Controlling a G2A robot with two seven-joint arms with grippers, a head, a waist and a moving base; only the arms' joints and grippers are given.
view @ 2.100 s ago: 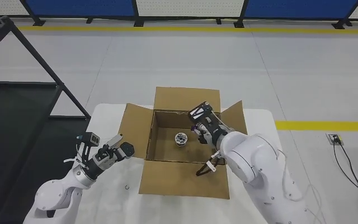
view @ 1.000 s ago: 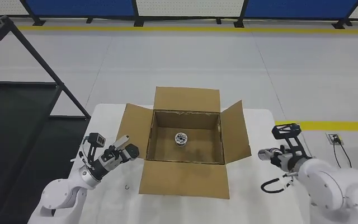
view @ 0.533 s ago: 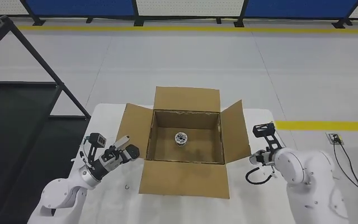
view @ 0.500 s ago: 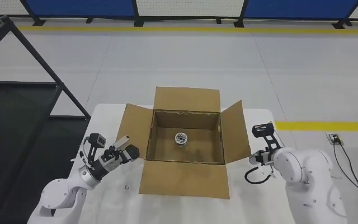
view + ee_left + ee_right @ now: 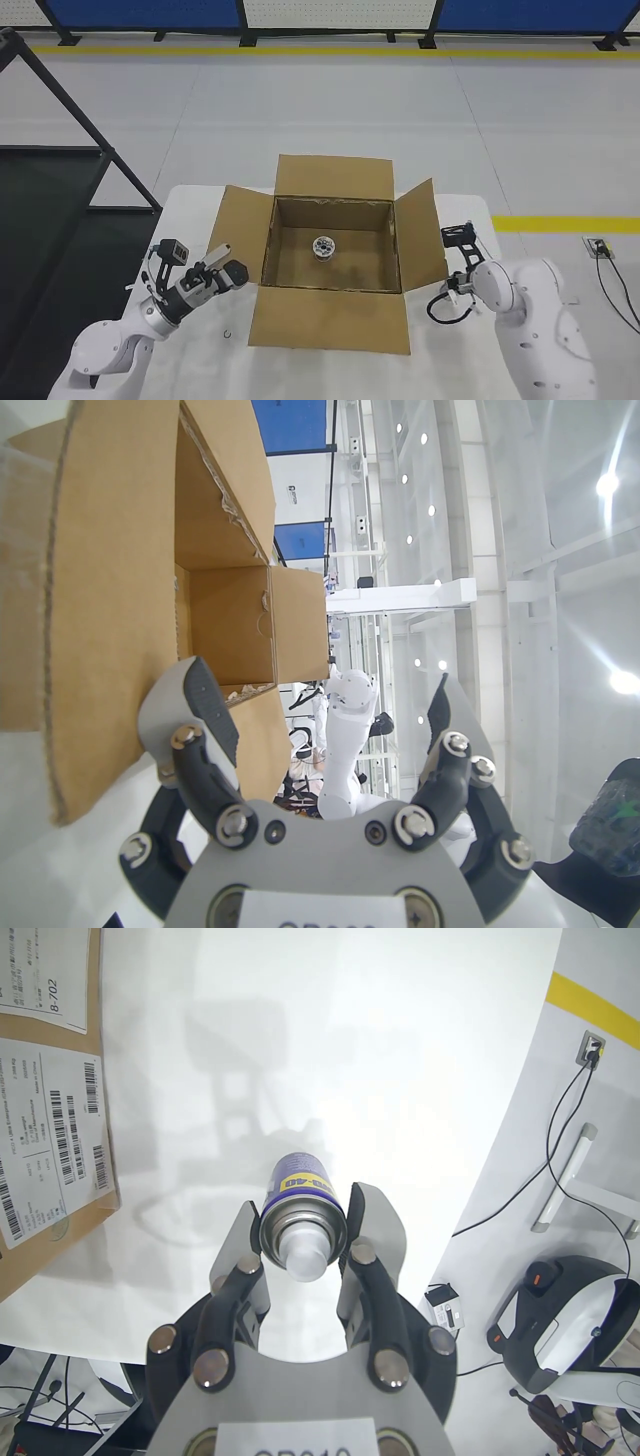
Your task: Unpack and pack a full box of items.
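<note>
The spray can is held at a slant between the fingers of the right gripper, which pinch it just under its silver metal rim. Its white plastic nozzle points up at the wrist, its base down at the white table. The round body is blue-violet with a yellow band of dark lettering. It hangs just beside the right flap of the open cardboard box. That flap carries white paper labels printed with barcodes. A small round item lies on the box floor. The left gripper sits by the box's left flap, its ridged fingers spread around nothing.
</note>
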